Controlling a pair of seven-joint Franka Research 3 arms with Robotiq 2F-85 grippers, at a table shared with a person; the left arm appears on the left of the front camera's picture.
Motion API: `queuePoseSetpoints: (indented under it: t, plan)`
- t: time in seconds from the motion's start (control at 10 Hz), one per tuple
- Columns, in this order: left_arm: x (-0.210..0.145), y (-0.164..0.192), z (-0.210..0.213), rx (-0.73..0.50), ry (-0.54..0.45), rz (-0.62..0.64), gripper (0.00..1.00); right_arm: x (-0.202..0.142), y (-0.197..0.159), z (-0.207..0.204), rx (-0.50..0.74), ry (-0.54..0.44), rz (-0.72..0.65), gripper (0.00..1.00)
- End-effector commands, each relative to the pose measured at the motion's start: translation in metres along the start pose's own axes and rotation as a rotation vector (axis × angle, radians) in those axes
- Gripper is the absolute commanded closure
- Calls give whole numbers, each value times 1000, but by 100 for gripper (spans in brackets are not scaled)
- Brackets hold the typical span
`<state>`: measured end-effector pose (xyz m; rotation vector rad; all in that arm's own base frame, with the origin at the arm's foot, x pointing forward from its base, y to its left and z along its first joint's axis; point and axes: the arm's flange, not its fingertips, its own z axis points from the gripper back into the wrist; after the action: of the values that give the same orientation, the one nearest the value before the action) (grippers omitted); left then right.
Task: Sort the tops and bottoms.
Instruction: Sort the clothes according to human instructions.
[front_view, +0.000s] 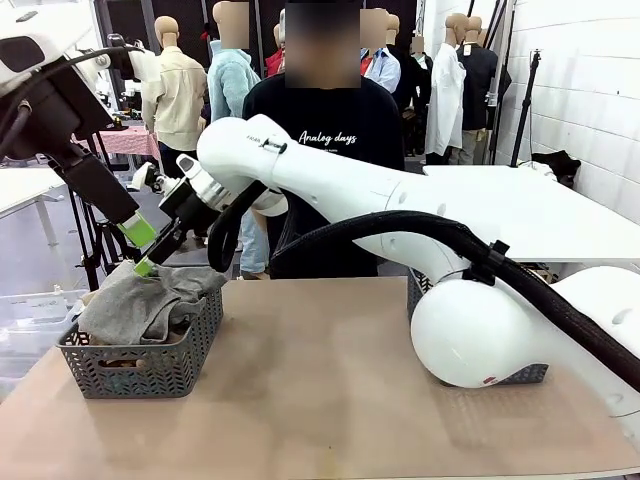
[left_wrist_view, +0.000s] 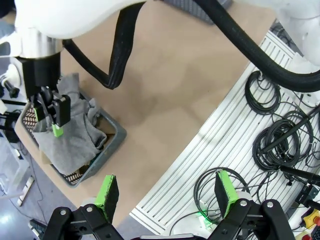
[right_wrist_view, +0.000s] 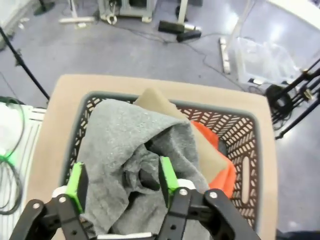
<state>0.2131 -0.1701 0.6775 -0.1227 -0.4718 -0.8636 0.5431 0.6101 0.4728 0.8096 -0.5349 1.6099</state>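
The right claw (right_wrist_view: 121, 181) hangs just above the left basket (front_view: 140, 365) with jaws apart, nothing between them, the grey garment (right_wrist_view: 125, 165) heaped there over tan (right_wrist_view: 155, 102) and orange (right_wrist_view: 217, 165) ones, while the left claw (left_wrist_view: 165, 192) waits wide open off the surface (front_view: 320, 390).

heather grey garment (right_wrist_view: 115, 150) on top in dark grey lattice basket (front_view: 150, 365) at counter's left edge, tan khaki garment (right_wrist_view: 155, 102) and orange garment (right_wrist_view: 222, 167) peeking underneath. counter (front_view: 320, 390) plain light brown. both end effectors black w/ green pads, arms white.
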Motion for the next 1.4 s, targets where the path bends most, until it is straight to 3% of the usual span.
queuePoseSetpoints:
  t: [0.0,0.5,0.6,0.7,1.3]
  plan:
    - [-1,0,0,-2,-1,4,0,1,4,15,-22,1,-52,0]
    - [-1,0,0,-2,-1,4,0,-6,8,31,-35,-23,-87,0]
    - [-1,0,0,-2,-1,4,0,-11,4,31,19,-81,-78,0]
    - [-1,0,0,-2,-1,4,0,4,-8,30,-42,-17,-53,0]
    - [-1,0,0,-2,-1,4,0,4,-8,30,-42,-17,-53,0]
